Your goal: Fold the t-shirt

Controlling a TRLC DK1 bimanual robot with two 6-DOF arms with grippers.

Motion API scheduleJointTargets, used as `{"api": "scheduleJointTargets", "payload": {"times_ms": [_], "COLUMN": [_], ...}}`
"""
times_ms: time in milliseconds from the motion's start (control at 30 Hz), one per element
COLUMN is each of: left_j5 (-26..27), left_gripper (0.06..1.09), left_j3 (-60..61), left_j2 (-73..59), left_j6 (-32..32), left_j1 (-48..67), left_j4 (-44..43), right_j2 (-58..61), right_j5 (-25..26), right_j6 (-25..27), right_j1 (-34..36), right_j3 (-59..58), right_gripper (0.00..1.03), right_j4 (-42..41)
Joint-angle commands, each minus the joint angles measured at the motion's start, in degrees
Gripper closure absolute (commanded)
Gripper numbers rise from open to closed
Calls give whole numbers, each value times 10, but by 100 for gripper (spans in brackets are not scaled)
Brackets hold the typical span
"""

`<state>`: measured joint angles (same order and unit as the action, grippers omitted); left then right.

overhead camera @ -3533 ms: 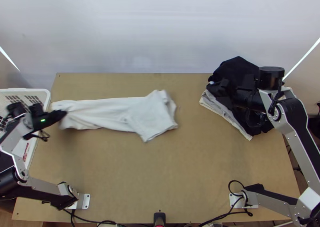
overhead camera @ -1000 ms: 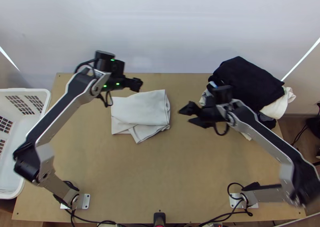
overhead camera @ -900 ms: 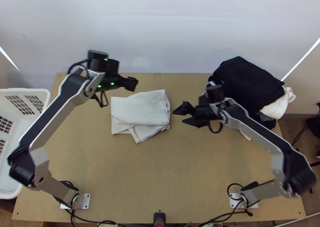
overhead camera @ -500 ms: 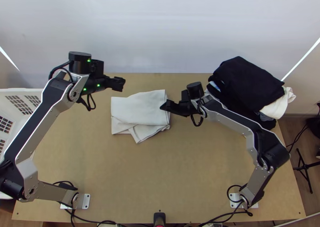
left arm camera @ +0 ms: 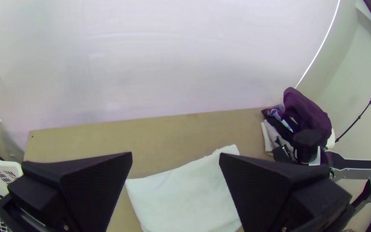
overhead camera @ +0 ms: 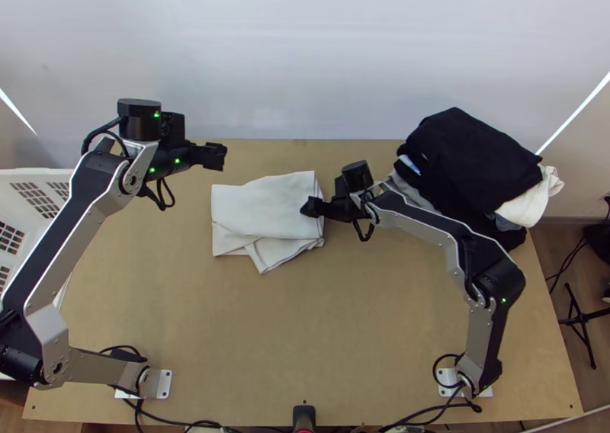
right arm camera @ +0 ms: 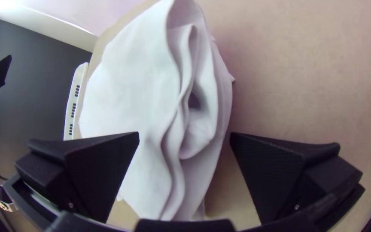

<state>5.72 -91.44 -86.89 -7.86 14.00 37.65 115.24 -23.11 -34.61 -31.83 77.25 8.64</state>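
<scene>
Wood tbl (overhead camera: 305, 326) holds white tee (overhead camera: 267, 204), bskt (overhead camera: 23, 175) at L, pale wall (overhead camera: 305, 59) behind.

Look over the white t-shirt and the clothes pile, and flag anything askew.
The white t-shirt is folded unevenly: a corner juts from under its near edge. In the pile, a cream garment sticks out sideways beneath the black one.

White t-shirt (overhead camera: 263, 204) folded into a layered bundle on the table
</scene>
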Motion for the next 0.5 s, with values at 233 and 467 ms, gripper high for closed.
{"api": "scheduleJointTargets", "payload": {"times_ms": [233, 467], "left_j5": [-4, -4], "left_gripper": [10, 10], "left_j3": [4, 6], "left_j2": [4, 23], "left_j6": [15, 34], "left_j1": [-43, -84], "left_j4": [-3, 16], "right_j2": [73, 126], "right_j5": [8, 8], "right_j6": [-16, -47], "right_j1": [-39, -74], "right_j3": [64, 171], "right_gripper": [5, 5], "right_j4": [-2, 13]}}
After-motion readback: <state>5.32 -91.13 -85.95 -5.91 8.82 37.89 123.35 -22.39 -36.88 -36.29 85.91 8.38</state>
